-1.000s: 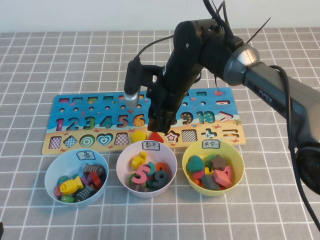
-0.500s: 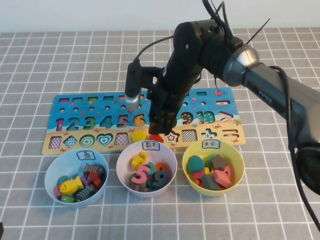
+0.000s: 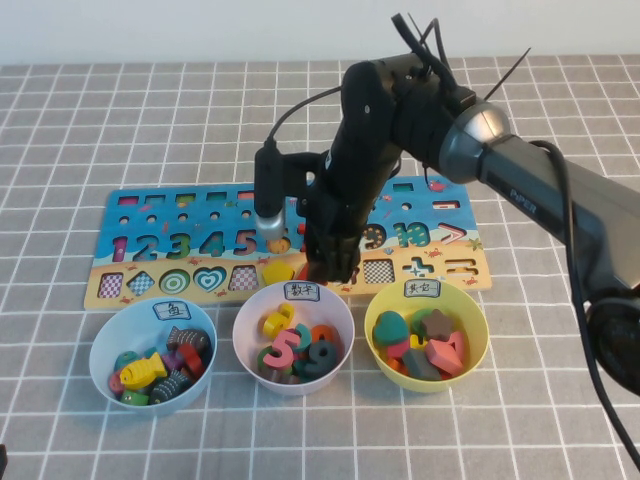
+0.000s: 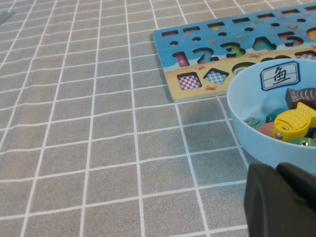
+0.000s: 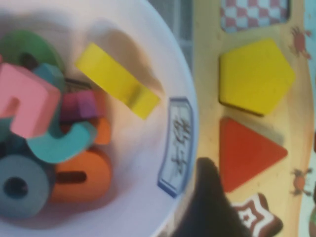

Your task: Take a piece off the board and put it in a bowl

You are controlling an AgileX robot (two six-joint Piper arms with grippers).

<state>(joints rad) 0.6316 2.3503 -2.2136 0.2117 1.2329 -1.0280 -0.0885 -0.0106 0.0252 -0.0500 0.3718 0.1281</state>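
Right pincer (image 3: 322,268): down over the sandy strip of the board (image 3: 150,285), at the board's near edge, just behind the pinkish-white bowl (image 3: 250,315). Fingers apart, nothing clamped between them. One dark finger (image 5: 207,202) shows in the right wrist view beside the red triangle.

The piece, a red triangular block (image 5: 244,153), lies flat in its slot on the board, not lifted. Yellow pentagon (image 5: 255,75) sits in the neighbouring slot. A brown-and-white star (image 5: 256,219) is on the triangle's other side. In the high view the triangle is mostly hidden under the pincer; the pentagon (image 3: 277,270) shows just left of it.

Pinkish-white bowl holds coloured numbers and rings, a yellow block (image 5: 117,80) among them. It stands in the middle of a row of three along the worktop's near side.

Yellow-green bowl (image 3: 478,330), right of the row, near the board's right near corner, holds mixed shape pieces. Light blue bowl (image 3: 105,345), left of the row, holds fish pieces, one yellow fish (image 4: 295,121).

Left pincer (image 4: 281,202): only a dark part in the left wrist view, low over the grey gridded worktop (image 4: 98,148) just beside the blue bowl. It is together, with nothing in it.
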